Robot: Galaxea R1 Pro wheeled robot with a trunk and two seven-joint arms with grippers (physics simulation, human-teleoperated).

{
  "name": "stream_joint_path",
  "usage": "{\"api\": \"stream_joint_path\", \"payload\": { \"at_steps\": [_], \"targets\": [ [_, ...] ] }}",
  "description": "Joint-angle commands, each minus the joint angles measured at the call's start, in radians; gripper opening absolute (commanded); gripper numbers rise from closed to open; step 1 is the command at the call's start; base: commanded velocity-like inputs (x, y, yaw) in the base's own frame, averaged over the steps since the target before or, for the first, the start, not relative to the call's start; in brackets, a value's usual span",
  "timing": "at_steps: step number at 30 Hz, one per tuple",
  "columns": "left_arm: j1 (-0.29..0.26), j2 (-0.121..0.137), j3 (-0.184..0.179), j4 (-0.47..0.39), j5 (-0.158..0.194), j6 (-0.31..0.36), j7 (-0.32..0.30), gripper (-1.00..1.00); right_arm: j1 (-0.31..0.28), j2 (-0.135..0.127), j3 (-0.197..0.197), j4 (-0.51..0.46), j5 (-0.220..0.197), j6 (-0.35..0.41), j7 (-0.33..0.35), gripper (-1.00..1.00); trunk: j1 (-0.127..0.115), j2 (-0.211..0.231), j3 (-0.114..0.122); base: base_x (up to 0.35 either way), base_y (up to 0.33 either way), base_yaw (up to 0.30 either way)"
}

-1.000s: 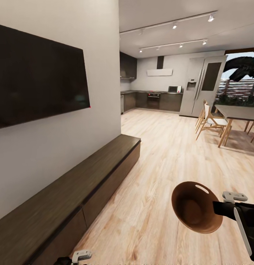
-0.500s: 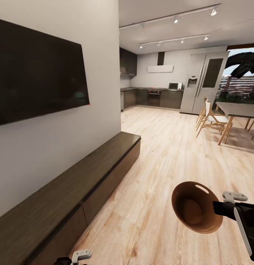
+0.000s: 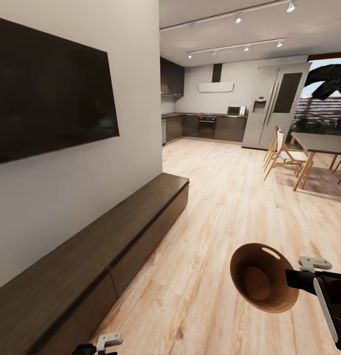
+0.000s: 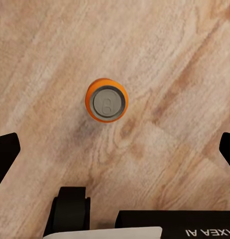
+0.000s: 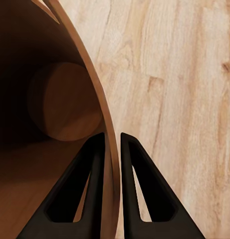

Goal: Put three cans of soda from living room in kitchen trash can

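Our right gripper (image 5: 111,142) pinches the tash can (image 3: 261,283) by its thin wall, tipped over the wood floor (image 3: 224,207), while our left gripper (image 4: 115,149) hangs spread wide above a can of soda (image 4: 107,100) standing upright there, near lettering reading "AXEA AI".

Right pincer (image 3: 294,279) pinching tilted trash can (image 3: 261,283) rim, kitchen (image 3: 209,129) ahead

1 orange soda can (image 4: 106,100), 1 copper bin (image 3: 261,283), 1 wall TV (image 3: 49,93), 1 long bench (image 3: 91,261), 1 fridge (image 3: 276,106)
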Motion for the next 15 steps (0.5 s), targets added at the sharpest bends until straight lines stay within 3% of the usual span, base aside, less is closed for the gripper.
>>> {"api": "stream_joint_path", "payload": {
  "at_steps": [1, 15],
  "targets": [
    [0.0, 0.0, 0.0, 0.0, 0.0, -0.007, 0.0, 1.0, -0.001, 0.0, 0.0, 0.0, -0.012, 0.0, 0.003, -1.0, 0.0, 0.0, -0.002, 0.0, 0.0, 0.0],
    [-0.001, 0.0, -0.003, -0.006, 0.0, -0.034, -0.002, 1.0, -0.001, 0.0, 0.0, 0.0, -0.012, 0.0, 0.003, -1.0, 0.0, 0.0, -0.024, 0.0, 0.0, 0.0]
  ]
}}
